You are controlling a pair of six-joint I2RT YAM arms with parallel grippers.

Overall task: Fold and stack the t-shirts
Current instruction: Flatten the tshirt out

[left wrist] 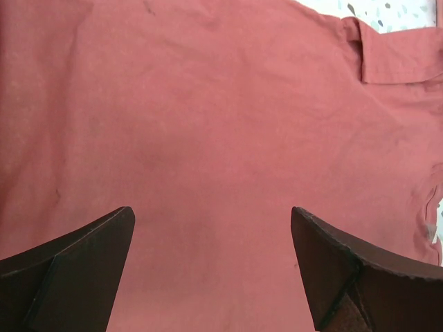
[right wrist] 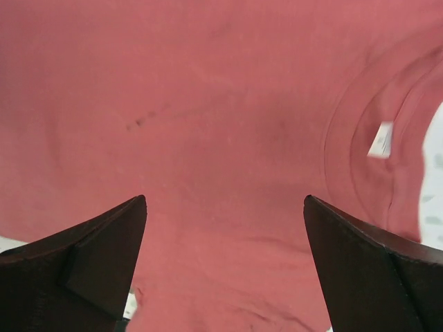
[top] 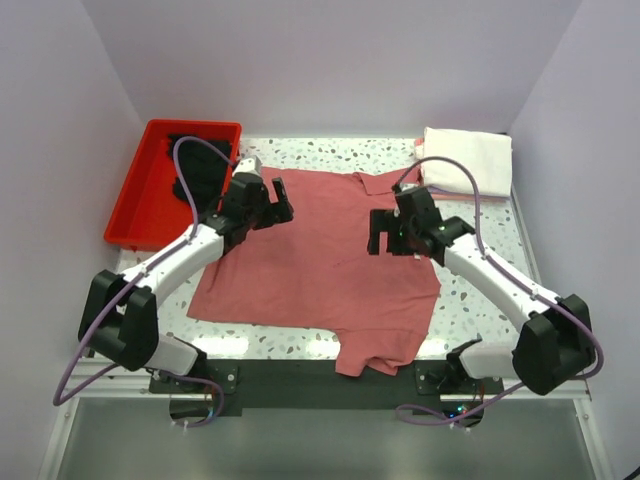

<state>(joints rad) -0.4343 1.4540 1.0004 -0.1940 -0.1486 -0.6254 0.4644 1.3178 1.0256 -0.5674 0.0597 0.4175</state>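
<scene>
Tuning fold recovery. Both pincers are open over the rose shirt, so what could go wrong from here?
1. One end of the dusty-rose shirt hangs bunched over the near edge of the table. A fold may drag it crooked or let more cloth slide off.
2. The left pincer and right pincer are open over flat mid-cloth, with no hem between the jaws. Closing here could pinch both layers or slip off.
</scene>
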